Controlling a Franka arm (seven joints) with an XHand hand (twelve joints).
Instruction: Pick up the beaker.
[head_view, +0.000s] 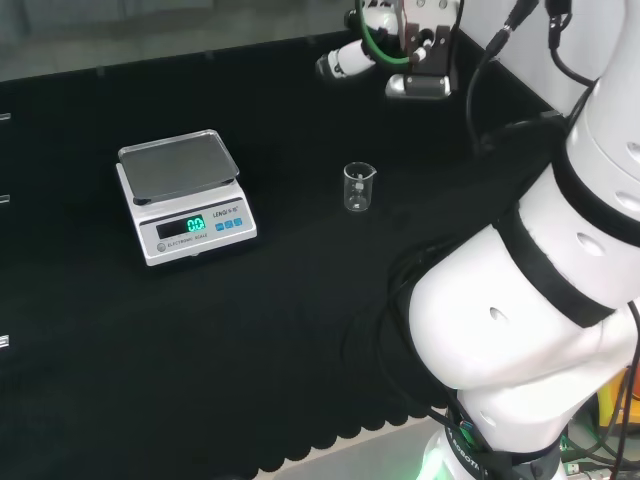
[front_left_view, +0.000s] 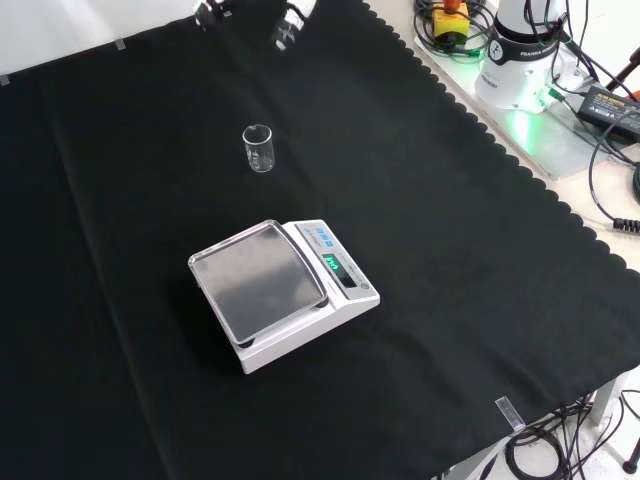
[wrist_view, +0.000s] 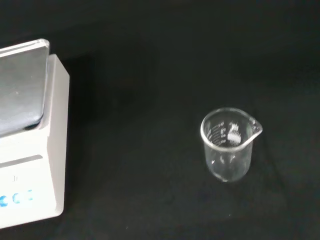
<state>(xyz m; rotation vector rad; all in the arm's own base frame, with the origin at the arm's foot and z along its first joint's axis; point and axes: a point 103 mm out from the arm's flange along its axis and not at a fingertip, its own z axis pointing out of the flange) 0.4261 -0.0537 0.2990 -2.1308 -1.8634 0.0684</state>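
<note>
Cloth (front_left_view: 470, 260), black and scallop-edged, is spread over most of the bench. Nearest in the front view, a white digital scale (front_left_view: 285, 290) is set on it, with its steel pan bare and its display lit green. In that view the display is turned toward two o'clock.

Farther off, at about eleven o'clock from the scale in the front view, the beaker (front_left_view: 258, 148) is seen. It is clear glass and stands upright on the cloth by itself, apart from the scale and touched by nothing. In the head view the same beaker (head_view: 359, 187) is found at three o'clock from the scale (head_view: 185, 195), with bare cloth between the two. In the wrist view the beaker (wrist_view: 228, 145) is shown with its pouring lip turned away from the scale (wrist_view: 30, 135), and printed markings can be made out on its wall. No liquid can be made out inside it.

Farthest off, the hand (front_left_view: 290, 22) is held above the cloth at roughly twelve o'clock from the beaker, at the front view's upper edge. In the head view the hand (head_view: 345, 60) is placed at about twelve o'clock from the beaker, well apart from it. Its fingers are seen stretched out and spread, and nothing is held by them. The arm's white links (head_view: 500, 320) are seen in the head view at five o'clock from the beaker.
</note>
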